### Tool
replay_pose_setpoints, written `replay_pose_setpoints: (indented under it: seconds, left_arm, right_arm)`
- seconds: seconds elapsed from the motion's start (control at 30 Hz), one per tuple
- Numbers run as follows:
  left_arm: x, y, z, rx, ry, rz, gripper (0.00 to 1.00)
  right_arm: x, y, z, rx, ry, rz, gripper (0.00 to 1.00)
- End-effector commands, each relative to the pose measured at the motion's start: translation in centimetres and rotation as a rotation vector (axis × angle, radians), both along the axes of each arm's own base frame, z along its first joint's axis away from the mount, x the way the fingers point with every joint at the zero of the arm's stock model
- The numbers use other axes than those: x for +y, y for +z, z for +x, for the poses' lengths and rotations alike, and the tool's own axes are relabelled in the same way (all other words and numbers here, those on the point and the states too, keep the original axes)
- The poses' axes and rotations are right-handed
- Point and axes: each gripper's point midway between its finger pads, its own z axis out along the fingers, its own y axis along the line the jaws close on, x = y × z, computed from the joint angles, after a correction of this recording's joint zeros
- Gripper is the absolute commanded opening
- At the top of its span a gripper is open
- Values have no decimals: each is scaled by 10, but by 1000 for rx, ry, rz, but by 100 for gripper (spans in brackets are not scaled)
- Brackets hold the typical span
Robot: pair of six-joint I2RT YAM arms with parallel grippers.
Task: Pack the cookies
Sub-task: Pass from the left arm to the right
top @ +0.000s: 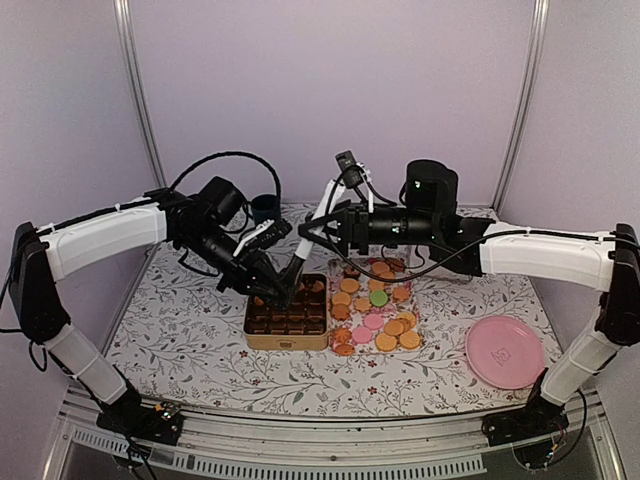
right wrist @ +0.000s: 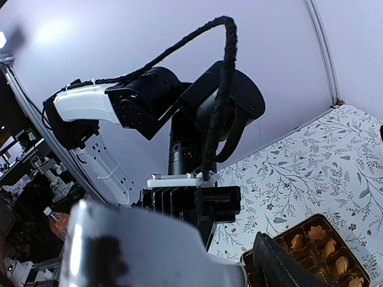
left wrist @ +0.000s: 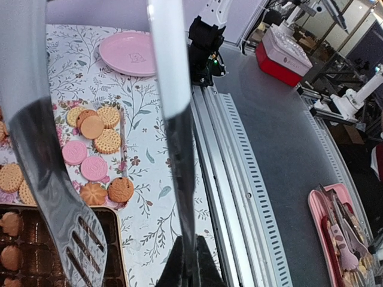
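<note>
Pinched right up against the left wrist lens: black fingertips of the left gripper point(left wrist: 187, 266), clamped on one leg of the white-handled plastic tongs with black slotted tips point(left wrist: 177, 143). Nothing caught between the two tips, which are spread wide and hovering over the gold-rimmed rectangular box with a brown compartment tray point(top: 287, 338). Several cells already filled. Lying loose just right of that box, the small round cookies point(top: 377, 312): mostly golden-orange, a few pink, one green.

Probably time to fetch another cookie. Swing the tips right and straddle a single cookie at the edge of the pile without nudging its neighbours. With only one leg held, closing the tongs likely needs the second arm on the other leg. Press gently to avoid cracking, lift clear of the box rim, and lower into an empty cell before letting go.

Reaching in level from the right, the right gripper point(top: 308, 236), jaws apart around the tongs' upper handle. Touching or not, impossible to tell. Left arm stretched forward, wrist angled down over the box.
</note>
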Motion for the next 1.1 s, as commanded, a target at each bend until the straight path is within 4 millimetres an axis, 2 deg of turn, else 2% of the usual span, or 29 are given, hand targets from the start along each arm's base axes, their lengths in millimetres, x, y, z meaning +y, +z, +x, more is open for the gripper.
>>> replay_pose_setpoints:
  seconds: [0.0, 0.27, 0.53, 0.63, 0.8, 0.9, 0.97, 1.0, 1.03, 1.07]
  left_arm:
    - [-2, -4, -1, -16, -19, 15, 0]
    - [0, -6, 0, -40, -14, 35, 0]
    - [0, -5, 1, -52, -17, 37, 0]
    - [0, -7, 2, -53, -15, 46, 0]
    - [1, -7, 5, -76, -6, 57, 0]
    - [1, -11, 14, -95, 33, 85, 0]
    - [-1, -14, 26, -125, 79, 106, 13]
    - [-1, -17, 30, -134, 99, 120, 19]
    - [0, -18, 34, -140, 117, 131, 29]
    - [0, -19, 38, -143, 134, 139, 43]
  right_arm:
    - [4, -3, -8, -4, 100, -50, 65]
    - [-6, -8, -3, 1, 108, -86, 59]
    - [-1, -29, -7, 64, 147, -130, 41]
    - [-2, -28, -7, 64, 142, -129, 35]
    - [-8, -19, -7, 39, 103, -124, 34]
    - [-17, -18, -3, 24, 46, -130, 33]
    - [-24, -16, 2, 13, -17, -137, 34]
    - [-30, -25, 5, 22, -52, -155, 33]
    - [-35, -31, 8, 24, -93, -170, 33]
    - [-41, -33, 10, 22, -127, -176, 33]
